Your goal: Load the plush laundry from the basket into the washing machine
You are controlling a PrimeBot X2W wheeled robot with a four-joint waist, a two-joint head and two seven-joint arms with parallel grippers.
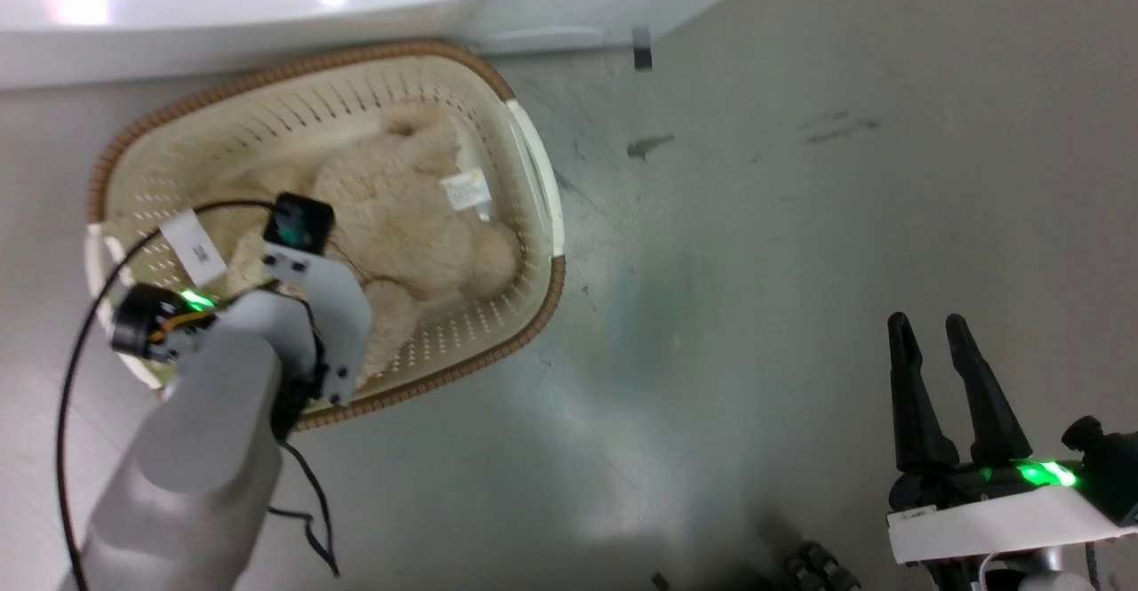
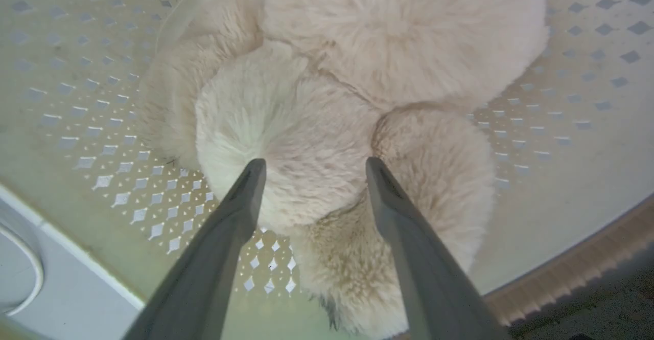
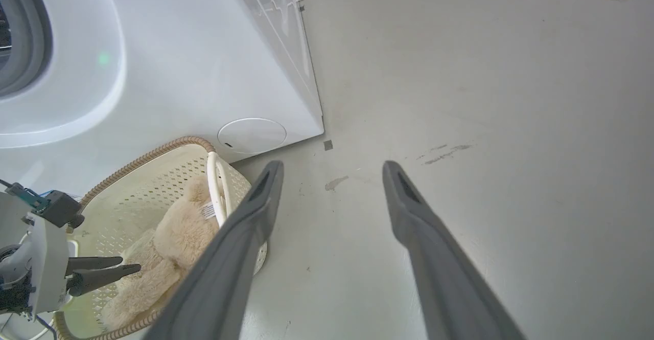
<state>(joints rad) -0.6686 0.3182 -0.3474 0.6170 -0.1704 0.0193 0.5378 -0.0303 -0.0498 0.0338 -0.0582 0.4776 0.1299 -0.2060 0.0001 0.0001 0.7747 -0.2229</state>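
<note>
- Hovering left gripper (image 2: pixel 311 163), spread wide, over plush laundry (image 2: pixel 368 48); nothing grabbed.
- It's toward 3 o'clock in basket (image 1: pixel 549 293); washing machine (image 3: pixel 194 74) trip remains.
- Idle right gripper (image 1: pixel 933 329) spread too.

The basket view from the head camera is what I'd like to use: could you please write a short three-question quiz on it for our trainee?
1. True or false: the plush laundry lies inside the basket.
2. Pick one. The left gripper is:
A. open, its fingers aimed at the plush laundry
B. shut on the plush laundry
C. shut on the basket's rim
3. Fill in the missing word: the right gripper is open, off to the side of the basket, above the grey ____.

Key
1. True
2. A
3. floor
</note>
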